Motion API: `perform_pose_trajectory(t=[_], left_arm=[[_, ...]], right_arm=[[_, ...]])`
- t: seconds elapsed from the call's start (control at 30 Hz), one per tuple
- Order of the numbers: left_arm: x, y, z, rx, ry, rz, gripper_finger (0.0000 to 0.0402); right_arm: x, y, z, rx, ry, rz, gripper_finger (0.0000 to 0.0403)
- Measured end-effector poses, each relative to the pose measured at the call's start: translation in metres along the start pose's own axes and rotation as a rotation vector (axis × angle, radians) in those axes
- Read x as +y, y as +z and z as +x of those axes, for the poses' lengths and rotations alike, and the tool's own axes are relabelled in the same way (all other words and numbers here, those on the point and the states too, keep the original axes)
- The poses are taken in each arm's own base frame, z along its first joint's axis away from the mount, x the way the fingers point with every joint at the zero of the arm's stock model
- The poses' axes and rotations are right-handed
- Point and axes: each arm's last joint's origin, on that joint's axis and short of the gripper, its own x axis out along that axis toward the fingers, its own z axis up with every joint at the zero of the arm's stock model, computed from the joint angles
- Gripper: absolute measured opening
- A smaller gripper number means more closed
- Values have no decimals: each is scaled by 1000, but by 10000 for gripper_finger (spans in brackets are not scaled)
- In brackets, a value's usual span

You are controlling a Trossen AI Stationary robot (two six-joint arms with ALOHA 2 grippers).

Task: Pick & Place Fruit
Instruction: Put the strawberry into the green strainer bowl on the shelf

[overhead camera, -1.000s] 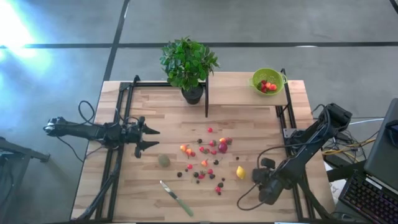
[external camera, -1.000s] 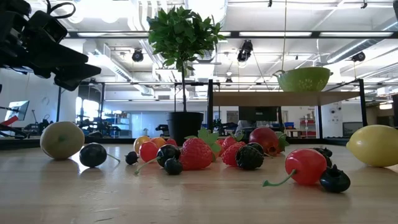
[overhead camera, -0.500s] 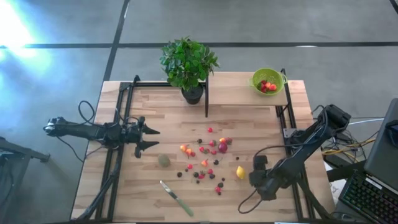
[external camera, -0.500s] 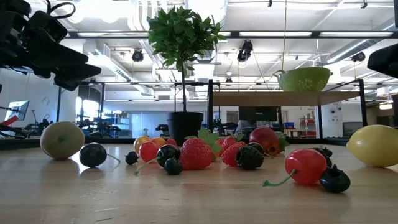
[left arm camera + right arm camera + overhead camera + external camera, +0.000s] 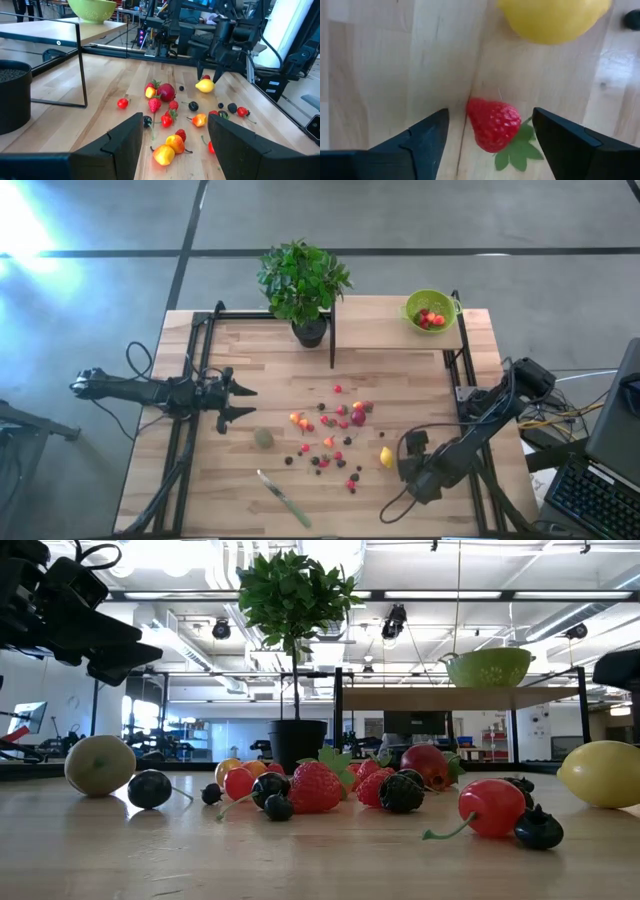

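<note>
Hovering straight above a small strawberry with the right claw spread wide and empty, one dark finger on each side of the berry, touching neither it nor the wood. Lying on the bare table, stem leaves out to one side, just beside the lemon at the right-hand fringe of the scattered fruit; hidden under the arm from overhead. Likely a light, hard plastic toy with a bumpy skin: little risk of crushing, more of popping out sideways or rolling. Best pinched across the fat red middle, clear of the floppy leaves, and with care not to nudge the lemon. Then up to the green bowl on the raised shelf, already holding a few red pieces. Waiting at the table's left edge, the left claw, partly open and holding nothing.
</note>
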Motion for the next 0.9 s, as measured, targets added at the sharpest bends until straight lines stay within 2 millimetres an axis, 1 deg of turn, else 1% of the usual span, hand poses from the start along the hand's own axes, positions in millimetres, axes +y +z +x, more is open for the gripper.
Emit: perform_pose_trajectory(t=[0.3,0.73,0.8,0.9], left_arm=[[0,0,0,0,0,0,229],[0,0,0,0,0,0,229],[0,0,0,0,0,0,229],[0,0,0,0,0,0,229]], right_arm=[[2,1,2,12,11,10,232],[4,1,2,35,49,16,132],[3,1,2,37,50,16,124],[3,1,2,37,49,16,126]])
